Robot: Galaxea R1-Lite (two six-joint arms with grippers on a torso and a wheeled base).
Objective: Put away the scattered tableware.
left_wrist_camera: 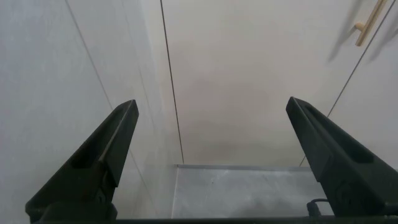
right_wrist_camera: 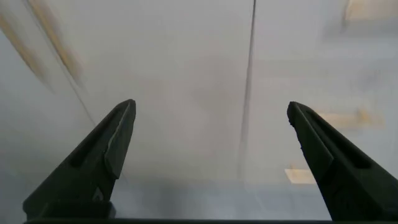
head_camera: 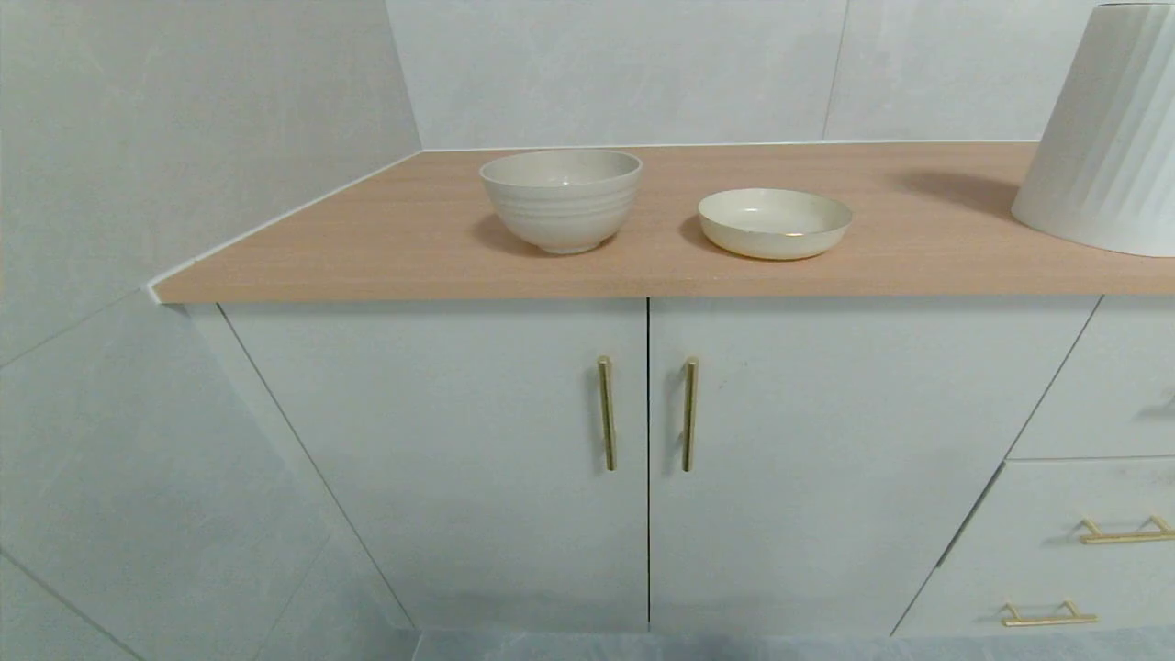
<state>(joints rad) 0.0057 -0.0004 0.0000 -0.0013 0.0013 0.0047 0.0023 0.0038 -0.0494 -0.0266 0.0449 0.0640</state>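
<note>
On the tabletop (head_camera: 367,248), the bowl (head_camera: 561,199) and the dish (head_camera: 775,222) beside it sat unstowed, the left claw (left_wrist_camera: 211,104) and right claw (right_wrist_camera: 211,106) gaping empty.

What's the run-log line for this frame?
bowl on counter | dish beside it, apart | cabinet doors shut | left gripper open | right gripper open

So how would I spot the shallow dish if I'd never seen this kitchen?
Find the wooden countertop above the two white cabinet doors with gold handles. Two pale dishes sit on it, apart; the shallow dish is the right-hand one. It is low and wide, unlike the deep ribbed bowl beside it.
</note>
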